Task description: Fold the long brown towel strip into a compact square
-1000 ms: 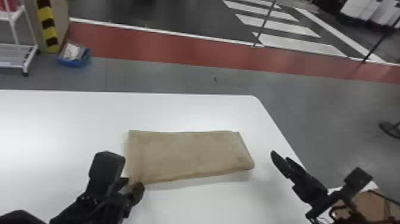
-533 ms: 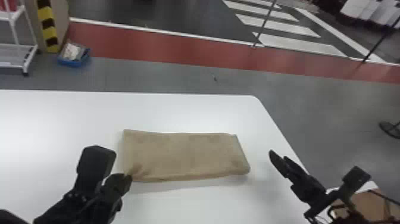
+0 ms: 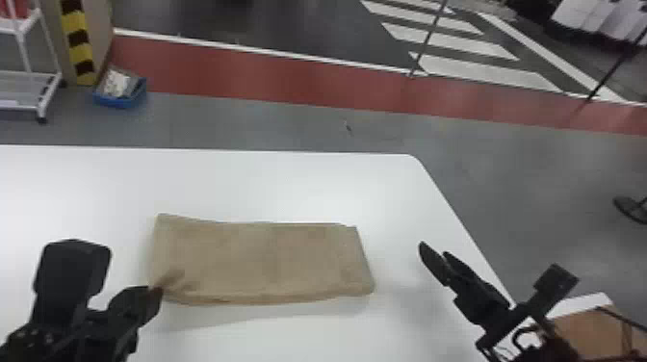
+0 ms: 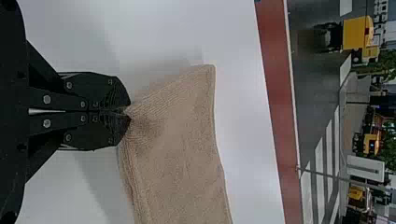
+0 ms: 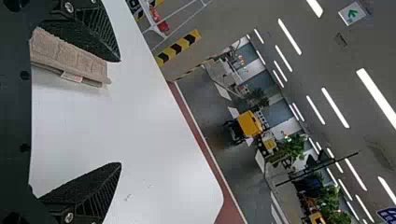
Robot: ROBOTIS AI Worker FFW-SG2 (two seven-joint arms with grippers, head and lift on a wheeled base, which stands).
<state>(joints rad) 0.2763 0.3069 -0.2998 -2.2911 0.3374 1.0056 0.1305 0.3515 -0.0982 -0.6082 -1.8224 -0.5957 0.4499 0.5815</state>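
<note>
The brown towel [image 3: 265, 260] lies folded as a layered rectangle on the white table, with its near left corner pinched into creases. My left gripper [image 3: 156, 291] holds that corner at the towel's left end. In the left wrist view the fingertips of my left gripper [image 4: 127, 113] are closed together on the edge of the towel [image 4: 180, 135]. Off the towel's right end, near the table's right edge, my right gripper [image 3: 431, 250] is apart from it. The right wrist view has my right gripper [image 5: 120, 112] with fingers wide apart and nothing between them; the towel [image 5: 70, 56] lies beyond one finger.
The white table [image 3: 289, 187] has its right edge running close beside my right arm. A cardboard box [image 3: 592, 332] stands at the lower right. On the floor behind are a blue bin [image 3: 120, 98] and a white cart [image 3: 29, 91].
My left gripper has moved left, and the towel has shifted slightly left with it. The towel's left end now looks pulled and creased at the held corner. My right arm has barely moved.
</note>
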